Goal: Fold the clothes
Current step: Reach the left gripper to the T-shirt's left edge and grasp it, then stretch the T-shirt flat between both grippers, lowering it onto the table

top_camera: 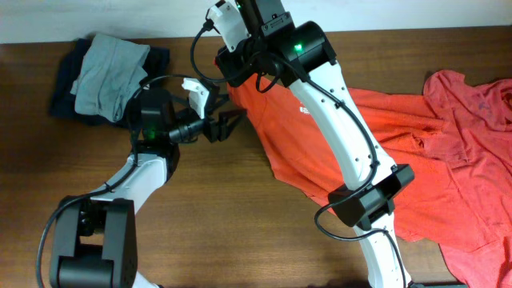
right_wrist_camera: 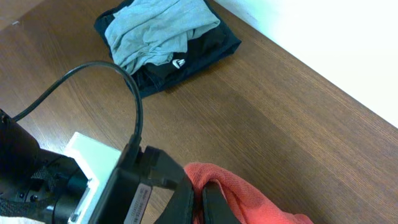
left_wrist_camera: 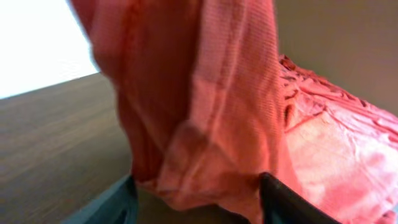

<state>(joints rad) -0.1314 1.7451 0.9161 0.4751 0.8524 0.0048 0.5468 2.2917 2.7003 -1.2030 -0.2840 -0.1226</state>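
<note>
An orange-red T-shirt (top_camera: 320, 152) lies spread across the middle of the table, with small white lettering on it. A second one (top_camera: 472, 152) lies crumpled at the right. My right gripper (top_camera: 238, 76) is shut on a corner of the middle shirt (right_wrist_camera: 249, 199) and holds it lifted at the shirt's far left end; its fingertips (right_wrist_camera: 214, 193) pinch the fabric. My left gripper (top_camera: 234, 122) points right at that raised edge. In the left wrist view the hanging cloth (left_wrist_camera: 205, 124) drapes down between my left gripper's (left_wrist_camera: 199, 190) parted fingers, which stand open on either side of it.
A folded pile of grey and dark navy garments (top_camera: 108, 72) sits at the back left, also seen in the right wrist view (right_wrist_camera: 165, 37). Brown wooden table (top_camera: 224, 208) shows bare between the arms. The right arm (top_camera: 344, 136) stretches diagonally over the middle shirt.
</note>
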